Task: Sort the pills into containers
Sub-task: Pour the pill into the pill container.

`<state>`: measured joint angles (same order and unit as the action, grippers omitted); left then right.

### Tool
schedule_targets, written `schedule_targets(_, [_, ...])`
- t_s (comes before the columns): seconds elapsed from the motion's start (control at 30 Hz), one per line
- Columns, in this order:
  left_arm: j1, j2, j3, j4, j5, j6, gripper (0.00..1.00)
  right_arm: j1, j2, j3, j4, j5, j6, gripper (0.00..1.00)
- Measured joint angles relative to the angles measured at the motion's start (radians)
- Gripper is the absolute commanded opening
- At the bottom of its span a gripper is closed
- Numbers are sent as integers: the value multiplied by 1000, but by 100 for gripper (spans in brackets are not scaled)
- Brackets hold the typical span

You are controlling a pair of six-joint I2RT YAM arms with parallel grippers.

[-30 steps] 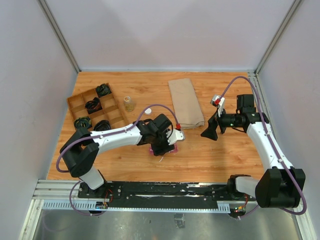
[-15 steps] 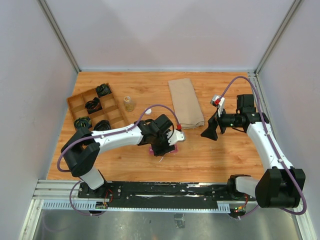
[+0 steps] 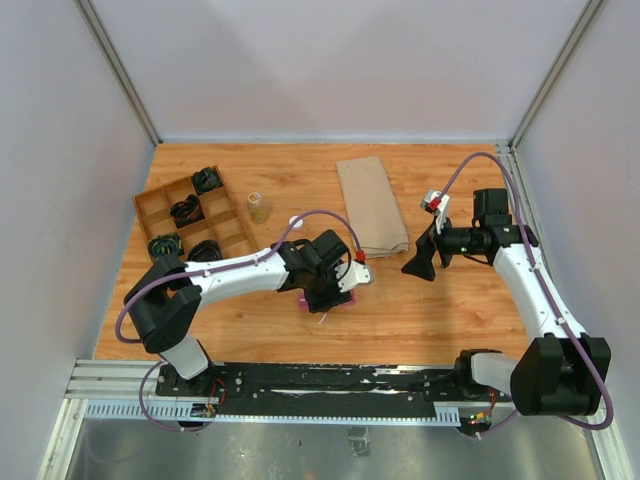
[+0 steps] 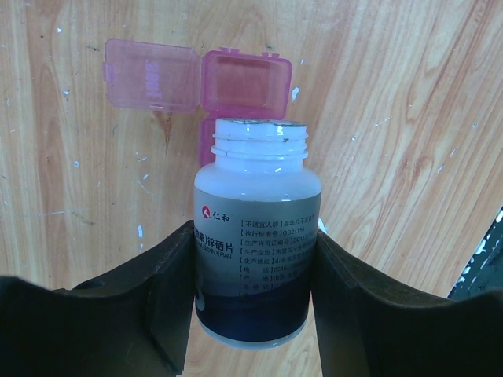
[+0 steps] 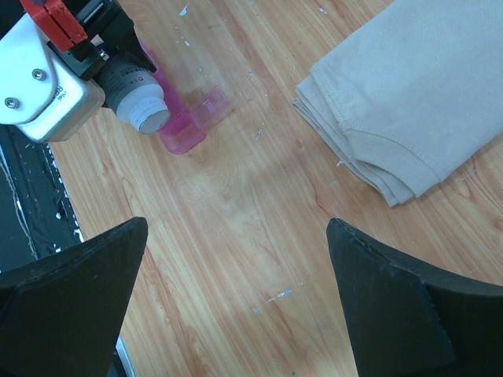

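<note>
My left gripper [image 4: 253,239] is shut on a white labelled pill bottle [image 4: 256,212], uncapped, its mouth pointing at the containers [image 4: 245,82]. They are a magenta-pink strip with one compartment open and its lid [image 4: 152,75] folded back to the left. From above, the left gripper [image 3: 330,284] covers most of the containers [image 3: 326,302]. The right wrist view shows the bottle [image 5: 141,102] tipped over the containers [image 5: 182,133]. My right gripper [image 5: 236,259] is open above bare wood, and stands right of the cloth in the top view [image 3: 418,262]. No pills show.
A folded beige cloth [image 3: 371,205] lies at the back centre. At the left stands a brown divided tray [image 3: 222,212] with black items, with a small clear bottle [image 3: 259,207] beside it. A white cap [image 3: 295,221] lies near the left arm.
</note>
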<state>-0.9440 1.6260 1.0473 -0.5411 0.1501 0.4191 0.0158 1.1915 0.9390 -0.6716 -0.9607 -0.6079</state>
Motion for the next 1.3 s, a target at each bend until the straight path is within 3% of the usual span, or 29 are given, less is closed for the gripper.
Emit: schedule_targets(1.3, [-25,34,86,-90,-51,6,0,0,6,0,-1,0,0,99])
